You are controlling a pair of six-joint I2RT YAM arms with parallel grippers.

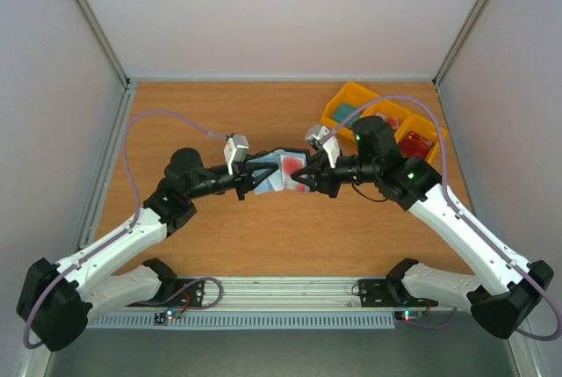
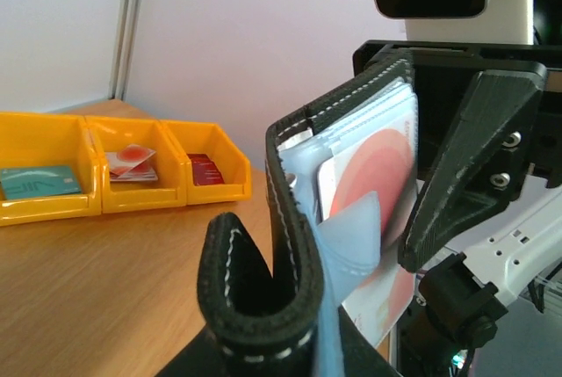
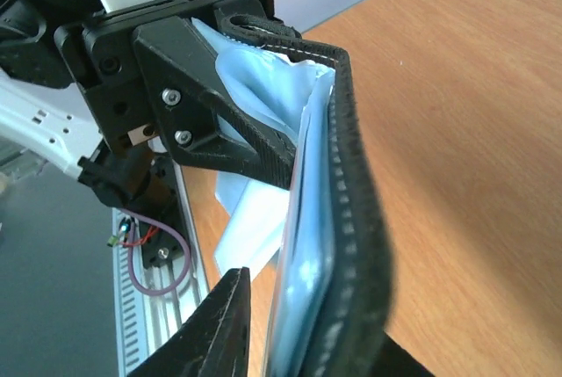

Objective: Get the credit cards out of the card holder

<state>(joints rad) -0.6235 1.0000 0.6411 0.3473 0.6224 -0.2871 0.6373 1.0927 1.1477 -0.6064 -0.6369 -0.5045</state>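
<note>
Pinches one flap of the card holder [image 1: 277, 171] in the left gripper [image 1: 256, 177], drawn narrow, with one finger [image 3: 219, 105] flat on the pale blue lining. Straddles the opposite flap with the right gripper [image 1: 304, 177], one finger [image 2: 474, 166] lying over the pocket face. Cannot tell whether clamped there or only resting just beside it, given a sliver of gap at the near finger in the right wrist view. Holds the card holder off the table [image 1: 263, 245], in mid-air between the two arms, probably to spread the fold and turn the pockets toward the right fingers for a pull. Shows soft grey-blue lining and black stitched edges, bent open in a loose V, floppy rather than stiff. Carries a pale credit card [image 2: 378, 175] with large red circles, tucked behind a translucent pocket and not yet drawn free. Leaves the yellow tray [image 1: 349, 96] well apart at the far right of the table, with loose cards [image 2: 39, 181] in its compartments, likely as the place for whatever comes out.
</note>
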